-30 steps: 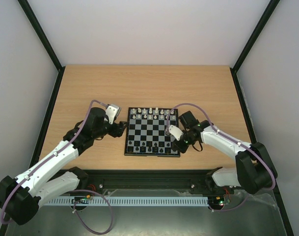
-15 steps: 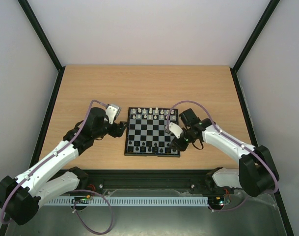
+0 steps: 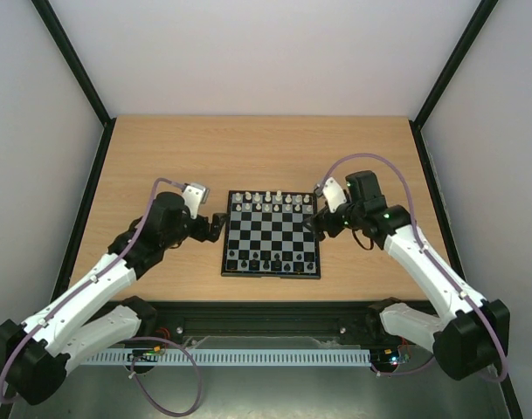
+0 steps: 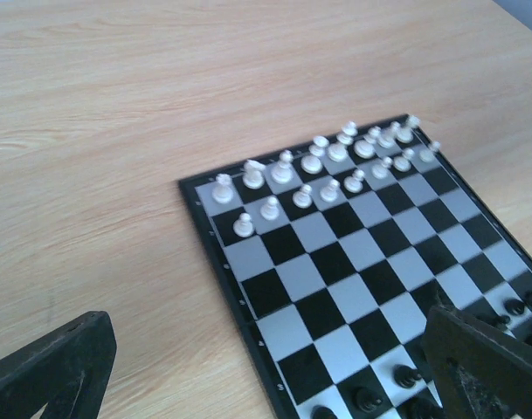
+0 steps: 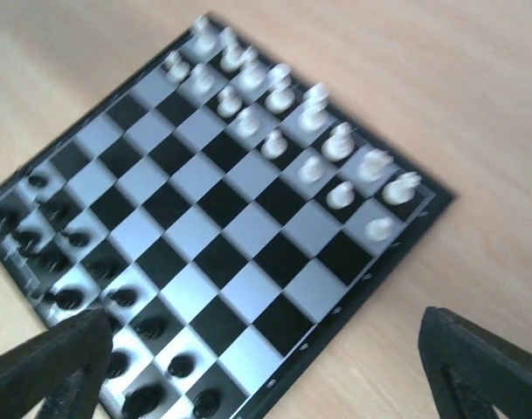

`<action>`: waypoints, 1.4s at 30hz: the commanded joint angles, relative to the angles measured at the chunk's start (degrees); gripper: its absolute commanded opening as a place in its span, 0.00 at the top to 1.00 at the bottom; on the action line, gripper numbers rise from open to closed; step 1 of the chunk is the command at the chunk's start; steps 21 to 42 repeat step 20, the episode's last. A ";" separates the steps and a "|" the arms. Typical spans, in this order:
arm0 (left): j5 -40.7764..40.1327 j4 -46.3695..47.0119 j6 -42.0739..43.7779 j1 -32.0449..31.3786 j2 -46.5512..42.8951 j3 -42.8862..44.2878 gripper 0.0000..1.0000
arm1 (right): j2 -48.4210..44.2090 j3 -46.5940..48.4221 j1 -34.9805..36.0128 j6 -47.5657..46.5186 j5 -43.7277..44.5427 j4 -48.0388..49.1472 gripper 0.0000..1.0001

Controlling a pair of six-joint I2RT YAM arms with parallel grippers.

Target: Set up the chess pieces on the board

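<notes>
- Board [image 3: 271, 234] middle rows stand free; white pieces [image 3: 270, 202] crowd its far rows, black pieces [image 3: 270, 260] its near rows.
- Beyond it the desk [image 3: 266, 148] lies open.

Looks down, slightly blurred, on the board [image 5: 204, 236], turned cornerwise on the pale wooden table [image 5: 475, 105]. Shows white chess pieces [image 5: 314, 106] standing in two rows along the board's upper-right edge, every one upright on its own square. Shows black chess pieces [image 5: 69, 299] in two rows along the opposite, lower-left edge, the nearest few dim and hard to tell apart. Leaves the squares between the two camps bare. Finds the right gripper [image 5: 264, 349] spread wide above the board's near corner, one of its dark fingers [image 5: 47, 367] over the black rows, the other off the board's right edge above bare wood. Grips nothing.
</notes>
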 commanded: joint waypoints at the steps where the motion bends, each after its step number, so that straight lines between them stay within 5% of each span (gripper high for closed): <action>1: -10.15 0.02 -4.17 0.03 -2.63 -0.40 0.01 | -7.61 -5.47 -2.91 10.06 8.54 14.97 0.01; 4: -13.15 -0.49 -3.84 0.05 -3.68 -0.29 0.01 | -11.13 -11.90 -3.12 20.09 25.40 24.79 0.01; 8: -15.52 0.79 -0.92 0.07 -5.50 -1.92 0.01 | -9.96 -12.28 -3.12 24.61 32.50 25.00 0.01; 42: -18.75 2.63 -0.02 1.78 -7.88 -3.81 0.01 | -10.45 -11.85 -3.12 23.50 25.97 22.88 0.01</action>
